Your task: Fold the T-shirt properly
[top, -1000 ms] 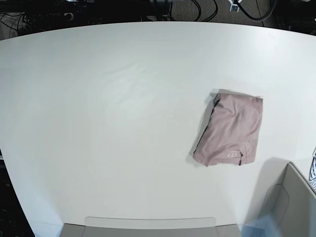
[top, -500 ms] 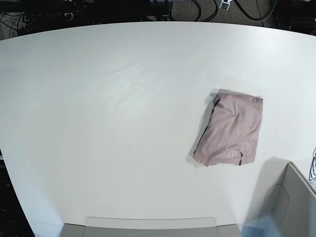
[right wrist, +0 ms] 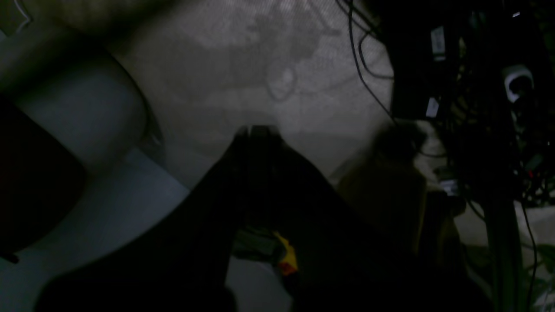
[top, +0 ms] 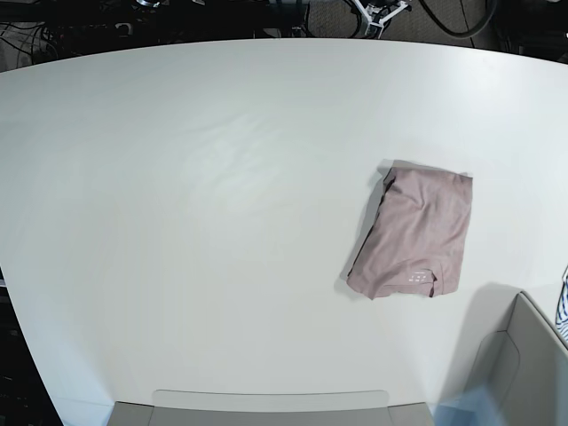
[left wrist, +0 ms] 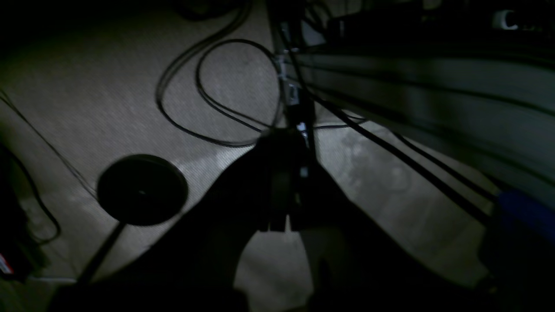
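Observation:
The T-shirt lies folded into a compact mauve-pink rectangle on the right half of the white table, its neck label marks toward the near edge. Neither gripper is near it. In the left wrist view, my left gripper is a dark silhouette with its fingers together and nothing between them, hanging over a floor with cables. The right wrist view shows my right gripper likewise shut and empty, over dim floor off the table.
A grey bin stands at the near right corner, with a blue-and-white striped cloth at its edge. A grey tray rim runs along the near edge. Black cables and a round black base lie on the floor.
A pale arm part beyond the table's far edge has shifted leftward. The T-shirt has not moved.

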You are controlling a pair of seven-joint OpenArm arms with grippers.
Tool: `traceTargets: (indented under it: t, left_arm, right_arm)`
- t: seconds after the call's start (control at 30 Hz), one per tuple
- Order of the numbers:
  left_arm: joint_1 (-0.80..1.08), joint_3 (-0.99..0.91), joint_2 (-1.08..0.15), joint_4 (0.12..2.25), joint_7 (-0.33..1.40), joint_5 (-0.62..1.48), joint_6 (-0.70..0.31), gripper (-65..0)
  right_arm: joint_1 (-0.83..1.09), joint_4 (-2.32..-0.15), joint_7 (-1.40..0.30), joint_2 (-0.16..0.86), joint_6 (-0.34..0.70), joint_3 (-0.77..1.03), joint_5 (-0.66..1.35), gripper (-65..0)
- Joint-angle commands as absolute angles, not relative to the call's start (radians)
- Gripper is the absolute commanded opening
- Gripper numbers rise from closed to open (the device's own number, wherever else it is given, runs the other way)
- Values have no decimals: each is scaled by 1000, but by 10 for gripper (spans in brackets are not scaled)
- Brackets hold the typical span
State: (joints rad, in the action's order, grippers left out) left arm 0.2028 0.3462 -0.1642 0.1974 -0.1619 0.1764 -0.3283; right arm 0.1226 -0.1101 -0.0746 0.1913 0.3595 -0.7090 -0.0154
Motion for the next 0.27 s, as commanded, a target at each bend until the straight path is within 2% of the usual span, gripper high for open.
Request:
traceTargets:
  t: [0.0, 0.23]
  left_arm:
    - [214, 346, -153, 196, -168, 177, -329, -650]
    - [176, 348, -85, 196, -168, 177, -329, -650]
  right_arm:
    - [128, -107, -79, 202, 369, -708, -15, -650]
    - [133, -99, -87, 191, 369, -708, -15, -650]
